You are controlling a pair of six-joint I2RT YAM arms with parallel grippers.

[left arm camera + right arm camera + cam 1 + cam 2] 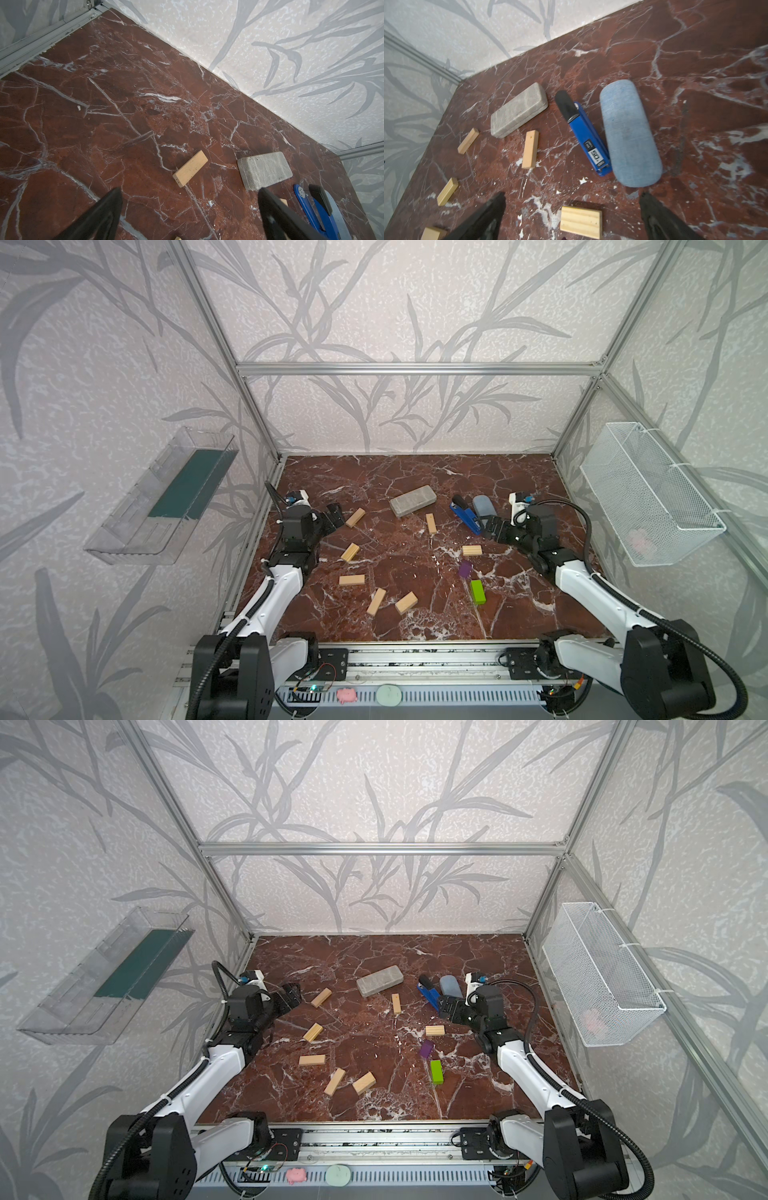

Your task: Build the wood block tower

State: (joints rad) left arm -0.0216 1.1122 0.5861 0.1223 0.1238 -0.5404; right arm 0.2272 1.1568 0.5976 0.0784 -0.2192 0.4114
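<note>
The nine wood blocks (351,580) lie flat and scattered on the red marble worktop (374,477), each on its own, none resting on another. In both top views five pale ones spread over the left half, from just beside the left pincer (334,515) down toward the front edge, where two lie near each other at a slant. Two more pale ones lie nearer the middle, one just in front of the grey slab (412,500) and one in front of the right pincer (489,526). The purple block (465,569) lies just beside the lime green block (477,591), right of centre, with the purple one farther back. The left pincer hangs over the worktop's left side with its jaws wide and nothing between them. Its wrist view shows bare marble in the gap, with a pale block and the slab beyond. The right pincer is spread wide too and holds nothing. In its wrist view a pale block shows between the two fingers, lying on the marble. This pincer hovers close to the stapler (588,141), which lies against a blue-grey case (629,133). A wire basket (648,493) hangs on the right wall and a clear tray (166,497) on the left wall, both well apart from the blocks.
</note>
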